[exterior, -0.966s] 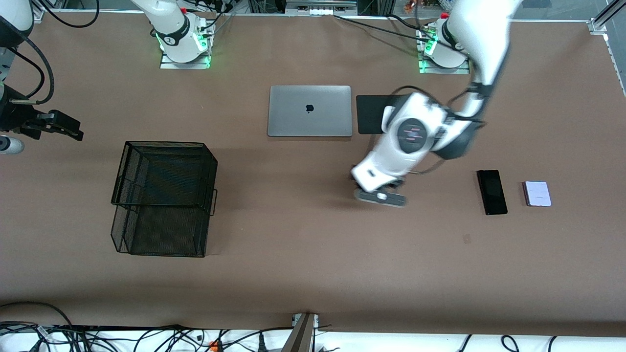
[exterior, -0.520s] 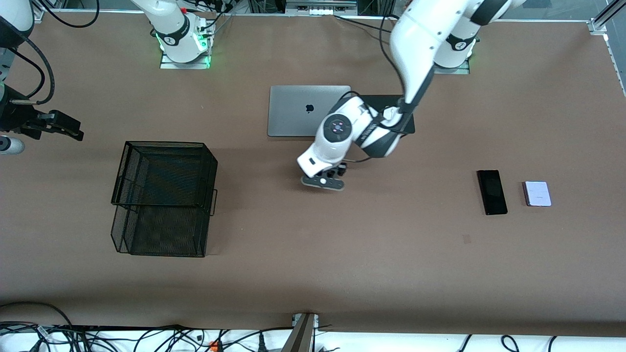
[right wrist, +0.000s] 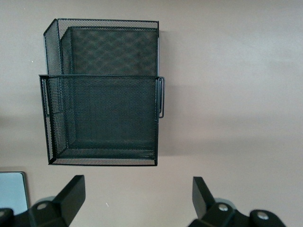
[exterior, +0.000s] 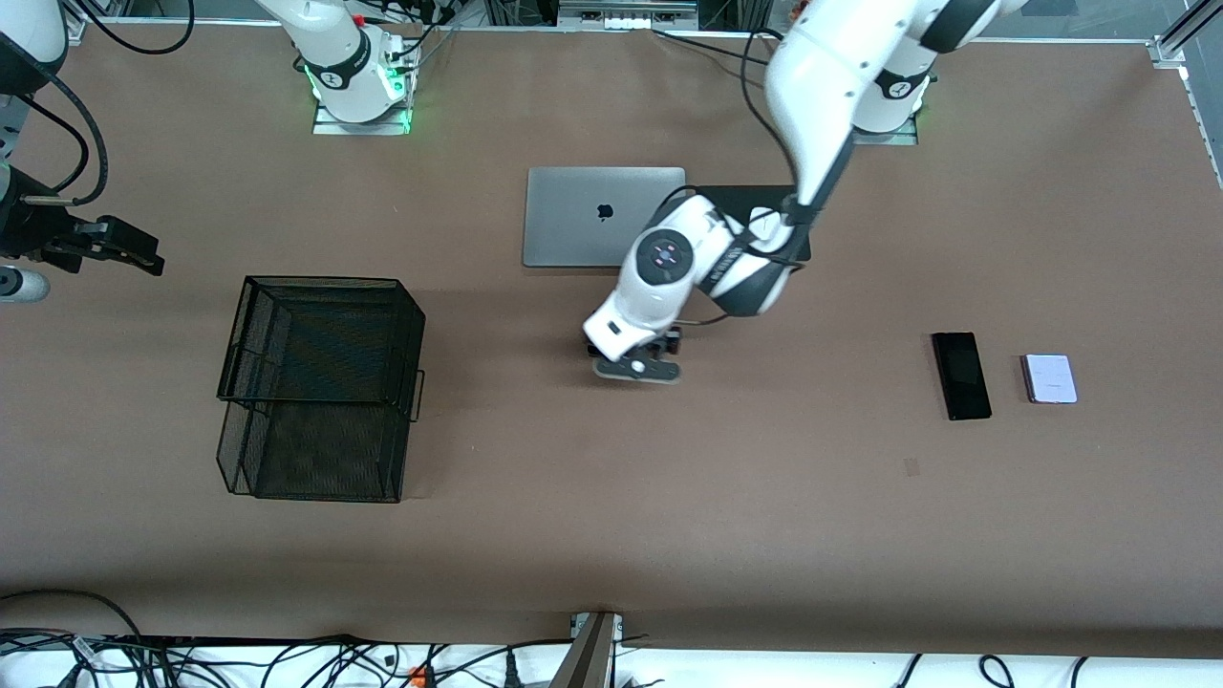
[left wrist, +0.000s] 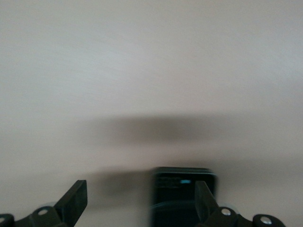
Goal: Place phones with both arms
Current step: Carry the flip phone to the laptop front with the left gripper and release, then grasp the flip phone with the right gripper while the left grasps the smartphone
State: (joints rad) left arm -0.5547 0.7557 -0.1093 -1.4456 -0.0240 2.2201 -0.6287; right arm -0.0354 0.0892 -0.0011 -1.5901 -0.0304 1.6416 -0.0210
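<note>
Right gripper [right wrist: 137,189]: up over the right arm's end of the table [exterior: 611,497]; fingers spread wide with nothing between them; this arm waits
Mesh basket [exterior: 325,280]: black wire, two-tiered, standing on the table; it shows ahead of the right gripper's spread fingers in the right wrist view; well apart from the left gripper, toward the right arm's end
Laptop [exterior: 605,217]: silver, lid closed, flat on the table; farther from the front camera than the left gripper and close to that arm's wrist
Left gripper [exterior: 635,368]: low over the bare middle of the table, pointing down; fingers [left wrist: 78,201] held apart, clamped on nothing
Small black phone [left wrist: 175,189]: squarish, lying flat between the left gripper's fingers, close against one of them and clear of the other; hidden under the gripper in the front view; I cannot tell whether it rests on the table
Black pad [exterior: 726,194]: flat and dark, just beside the laptop, partly covered by the left arm's wrist; farther from the front camera than the left gripper
Long slim phone [exterior: 961,376]: black slab, flat on the table; well apart from the left gripper, toward the left arm's end
Lavender-white phone [exterior: 1049,378]: small, squarish, flat on the table; just beside the long slim phone, apart from it, and farthest from the left gripper
</note>
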